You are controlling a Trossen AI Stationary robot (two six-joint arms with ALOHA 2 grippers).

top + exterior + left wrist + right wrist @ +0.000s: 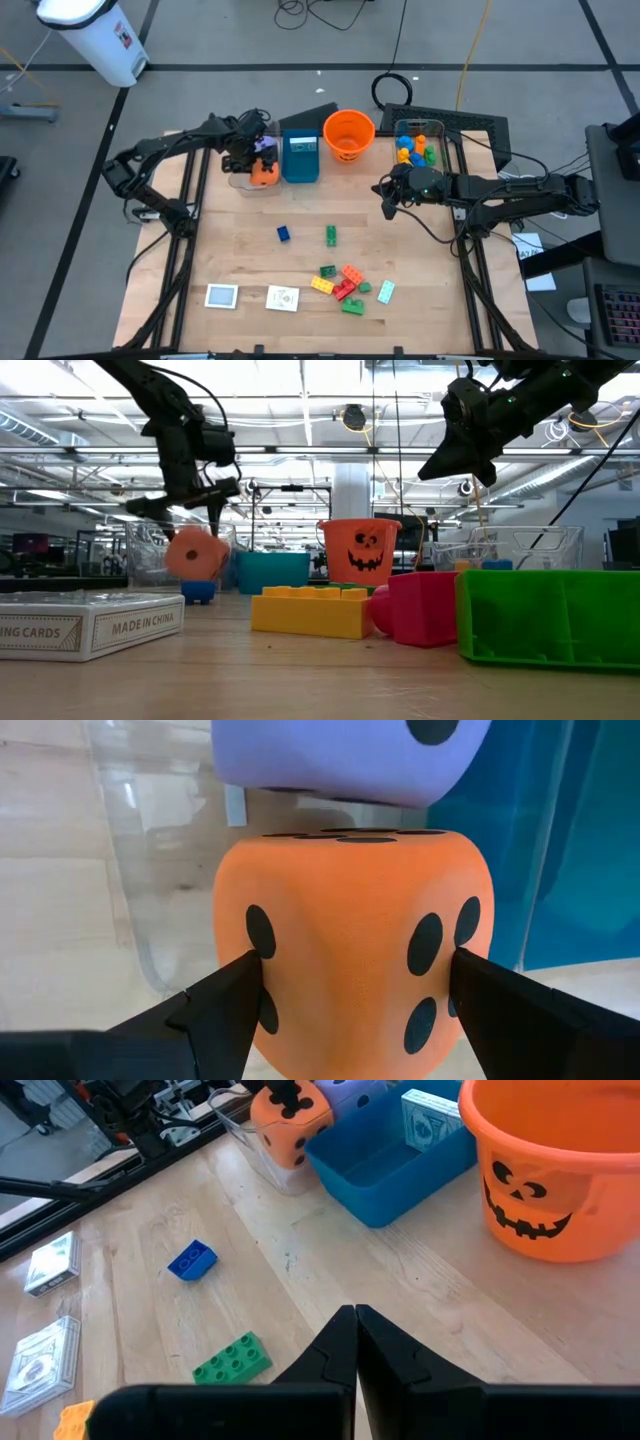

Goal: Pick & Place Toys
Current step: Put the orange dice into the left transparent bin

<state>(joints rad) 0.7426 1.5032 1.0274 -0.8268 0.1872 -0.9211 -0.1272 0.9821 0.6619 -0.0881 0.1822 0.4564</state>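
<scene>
My left gripper (262,165) is at the table's far left, shut on the orange die (350,960) over the clear bin (130,850). The purple die (340,760) lies in that bin just beyond it. Loose on the table are a blue brick (283,233), a green brick (331,235), a cluster of coloured bricks (342,284) and two white cards (222,296), (283,298). My right gripper (355,1320) hovers shut and empty above the table's right half, near the orange bucket (348,135). My left gripper pinches the orange die between its two fingers (225,1005), which press two opposite side faces (262,935). The fingers come steeply from above. The die hangs below them, clear of the table (195,555), one of its faces toward the purple die.
A teal box (300,158) stands right beside the left bin, with the orange bucket to its right. A second clear bin (418,145) at the far right holds several bricks. Bare wood lies between the bins and the loose toys.
</scene>
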